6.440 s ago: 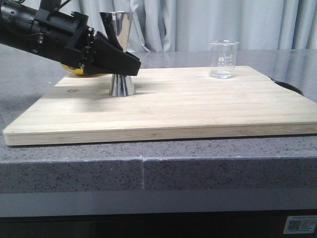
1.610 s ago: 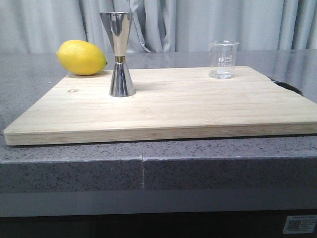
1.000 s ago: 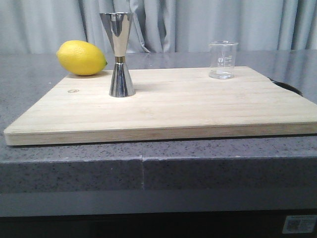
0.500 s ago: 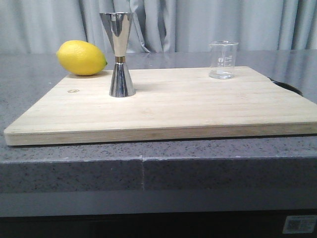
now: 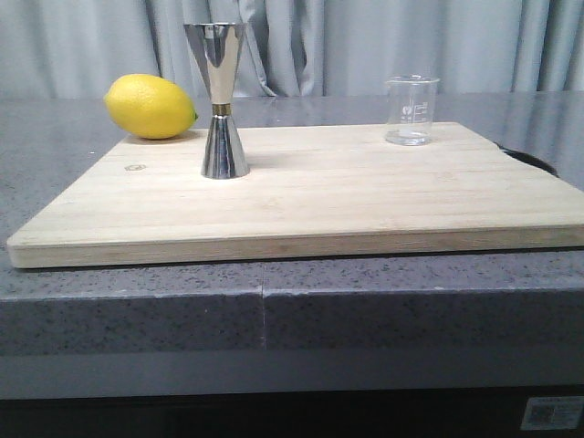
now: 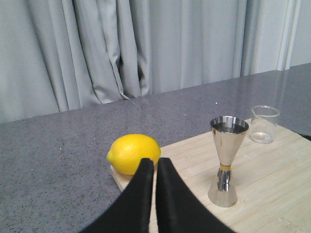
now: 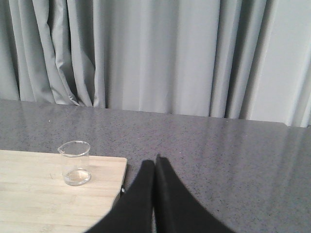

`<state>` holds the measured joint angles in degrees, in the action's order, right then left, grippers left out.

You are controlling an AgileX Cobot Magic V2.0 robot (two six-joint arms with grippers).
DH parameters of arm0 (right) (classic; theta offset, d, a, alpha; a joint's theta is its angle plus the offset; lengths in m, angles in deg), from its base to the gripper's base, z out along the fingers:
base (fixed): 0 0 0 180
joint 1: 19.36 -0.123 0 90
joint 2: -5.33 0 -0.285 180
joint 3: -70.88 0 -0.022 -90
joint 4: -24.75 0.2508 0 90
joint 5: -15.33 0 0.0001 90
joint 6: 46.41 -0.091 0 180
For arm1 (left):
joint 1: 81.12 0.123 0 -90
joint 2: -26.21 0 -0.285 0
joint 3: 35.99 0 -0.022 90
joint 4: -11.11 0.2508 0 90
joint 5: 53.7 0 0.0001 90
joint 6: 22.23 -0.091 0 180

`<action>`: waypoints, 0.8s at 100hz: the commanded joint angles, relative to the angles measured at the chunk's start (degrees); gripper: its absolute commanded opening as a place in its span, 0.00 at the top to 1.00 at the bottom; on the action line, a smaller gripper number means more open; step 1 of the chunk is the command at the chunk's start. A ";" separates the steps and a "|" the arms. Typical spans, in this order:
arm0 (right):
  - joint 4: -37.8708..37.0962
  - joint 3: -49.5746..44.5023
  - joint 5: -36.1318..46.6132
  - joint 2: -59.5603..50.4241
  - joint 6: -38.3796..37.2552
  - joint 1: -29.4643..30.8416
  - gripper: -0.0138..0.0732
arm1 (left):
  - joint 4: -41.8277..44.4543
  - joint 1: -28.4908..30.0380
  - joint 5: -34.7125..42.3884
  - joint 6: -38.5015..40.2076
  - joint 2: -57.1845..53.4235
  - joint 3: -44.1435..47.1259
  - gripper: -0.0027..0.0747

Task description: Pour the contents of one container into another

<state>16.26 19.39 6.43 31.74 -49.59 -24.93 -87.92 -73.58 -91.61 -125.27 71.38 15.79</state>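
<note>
Front view: my two arms are out of sight here. The glass beaker (image 5: 411, 109) stands upright at the far right of the wooden cutting board (image 5: 310, 205), well apart from the steel jigger (image 5: 222, 99), which stands upright at the far left of the board with a lemon (image 5: 150, 106) just beyond it on the board's back left corner. Neither vessel is held, so by my reading the pour is over.

Left wrist view: my left end effector (image 6: 156, 167) hangs with its two dark fingers pressed together, gripping nothing, on the near side of the lemon (image 6: 134, 153). The jigger (image 6: 227, 160) stands to its right, the beaker (image 6: 264, 124) farther right. I judge the jigger stiff, slick and top-heavy on its narrow foot, easy to tip with a nudge. If it needs steadying, the gold waist looks the surest place to grip.

Right wrist view: my right end effector (image 7: 155, 167) is also closed and empty, over bare tabletop just off the board's right edge (image 7: 109, 191). The beaker (image 7: 75, 163) sits near that edge, its lip turned left. I cannot tell what it holds, beyond a glint at the bottom. I expect it to be light, rigid, smooth and breakable, so for another pour I would open up, take it across the mid-wall below the rim with gentle pressure, and keep the lip clear for tipping toward the jigger.
</note>
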 commanded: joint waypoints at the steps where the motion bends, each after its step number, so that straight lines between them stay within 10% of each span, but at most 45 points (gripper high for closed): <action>1: -0.07 1.53 4.19 0.27 0.13 0.33 0.92 | -4.38 0.11 -1.53 -0.02 -0.17 -1.42 0.99; 80: -0.07 1.53 0.14 0.27 0.13 0.33 0.92 | -7.06 0.11 6.70 -5.68 -2.30 4.35 0.99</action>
<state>16.28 19.39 2.56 31.74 -49.59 -24.88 -90.85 -73.58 -83.63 -130.73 69.36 21.59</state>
